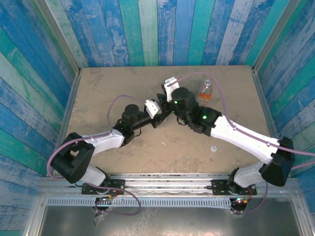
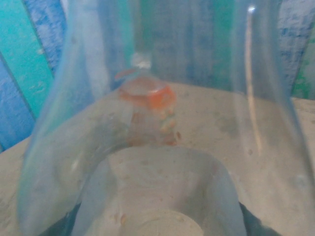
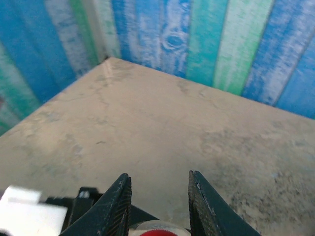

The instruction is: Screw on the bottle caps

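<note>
My left gripper (image 1: 160,114) is shut on the slim clear bottle (image 2: 162,147), whose wall sits close against the left wrist view. My right gripper (image 1: 167,101) meets it from the right at mid-table. In the right wrist view its two dark fingers (image 3: 118,201) flank the red bottle cap (image 3: 158,231) at the lower edge, closed on it, with a clear rim just under the cap. The wider bottle with the orange label (image 1: 205,91) stands upright at the back right, and shows blurred through the clear plastic (image 2: 150,101). The white bottle cap (image 1: 213,147) lies on the table near the right arm.
The tan table (image 1: 113,93) is walled by blue and green planks (image 1: 147,29) on three sides. A metal rail (image 1: 167,177) runs along the near edge by the arm bases. A small pale fleck (image 1: 164,143) lies near the middle.
</note>
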Controlling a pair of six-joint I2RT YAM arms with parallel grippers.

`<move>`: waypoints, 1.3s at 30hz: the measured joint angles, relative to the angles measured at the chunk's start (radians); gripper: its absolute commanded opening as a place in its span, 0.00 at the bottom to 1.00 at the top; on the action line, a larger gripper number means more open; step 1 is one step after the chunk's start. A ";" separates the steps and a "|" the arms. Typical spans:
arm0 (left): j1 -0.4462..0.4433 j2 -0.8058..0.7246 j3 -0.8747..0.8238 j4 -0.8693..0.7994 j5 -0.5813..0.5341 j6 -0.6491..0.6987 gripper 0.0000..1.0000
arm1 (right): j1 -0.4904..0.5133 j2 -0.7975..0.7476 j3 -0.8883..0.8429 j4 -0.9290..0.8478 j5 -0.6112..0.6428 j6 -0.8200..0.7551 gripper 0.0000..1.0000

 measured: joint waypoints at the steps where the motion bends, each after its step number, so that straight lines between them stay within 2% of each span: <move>1: 0.000 0.000 -0.002 -0.006 -0.023 0.000 0.40 | 0.008 0.027 0.023 -0.011 0.043 0.038 0.01; 6: 0.001 0.000 -0.005 -0.024 -0.092 0.000 0.40 | 0.024 0.119 0.122 -0.085 0.166 0.183 0.01; 8: 0.001 0.000 -0.006 -0.029 -0.107 0.000 0.40 | 0.027 0.135 0.140 -0.103 0.190 0.213 0.04; 11: 0.001 0.000 -0.015 -0.024 -0.111 0.000 0.41 | 0.030 0.137 0.138 -0.105 0.192 0.217 0.24; 13: 0.011 0.000 -0.021 -0.015 -0.083 -0.001 0.42 | 0.028 0.132 0.133 -0.093 0.161 0.183 0.42; 16: 0.032 0.000 -0.022 -0.010 -0.016 -0.006 0.42 | 0.015 0.117 0.133 -0.083 0.043 0.129 0.59; 19: 0.045 0.000 -0.021 -0.001 0.083 -0.012 0.42 | -0.009 0.081 0.128 -0.083 -0.104 0.074 0.67; 25: 0.054 0.000 -0.018 0.045 0.306 -0.044 0.43 | -0.084 -0.066 0.060 -0.069 -0.320 -0.034 0.70; 28: 0.058 0.000 -0.016 0.070 0.380 -0.061 0.43 | -0.129 -0.131 0.037 -0.088 -0.399 -0.081 0.69; 33: 0.060 0.000 -0.008 0.090 0.436 -0.076 0.43 | -0.152 -0.186 0.037 -0.157 -0.485 -0.178 0.64; 39: 0.060 0.002 0.008 0.095 0.455 -0.088 0.43 | -0.151 -0.179 0.037 -0.189 -0.565 -0.219 0.59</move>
